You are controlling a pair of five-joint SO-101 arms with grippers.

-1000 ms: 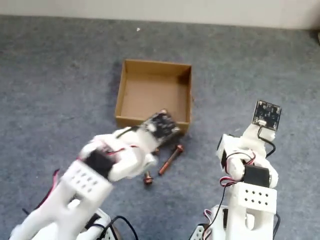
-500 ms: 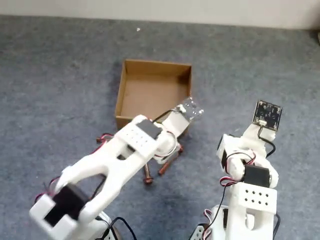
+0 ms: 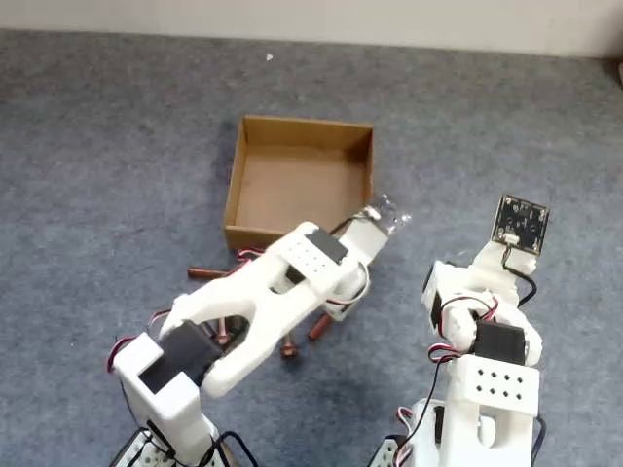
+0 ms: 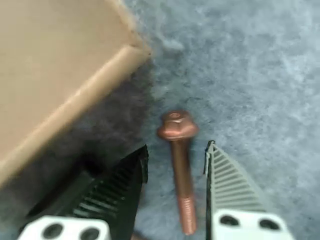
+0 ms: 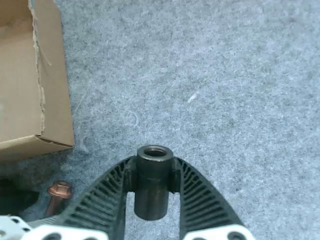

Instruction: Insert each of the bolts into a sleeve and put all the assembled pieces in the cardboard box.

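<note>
Presently, the step in hand, as judged: pick-up of a bolt by the left arm, for mating with the sleeve held by the right.

Item 1. Left claw (image 4: 177,147): open, jaws either side of the bolt (image 4: 181,175), neither touching it. Bolt: copper-coloured, lying flat on the grey carpeted worktop (image 4: 260,65), flanged head toward the cardboard box (image 4: 65,85), just off the box's corner. In the high view that spot is about 5 o'clock of the box.

Item 2. Right claw (image 5: 152,162): closed on a dark sleeve (image 5: 151,192), bore end proud of the jaw tips. Held at roughly 4 o'clock of the box, well apart from it.

Handling advice. Lower squarely and close on the plain shank just below the head, keeping the thread free for the sleeve's bore. The shank is round and smooth, so an off-centre pinch would likely roll it aside. The box wall close by leaves the jaw on that side little room.

Views compared.
- Left wrist view: the gap between jaws and bolt, which the high view hides beneath the left arm (image 3: 282,287).
- Right wrist view: the sleeve and its open bore.
- High view: no assembled piece on the visible floor of the box (image 3: 237,185), and further copper-coloured pieces (image 3: 206,273) at its 7 o'clock.
</note>
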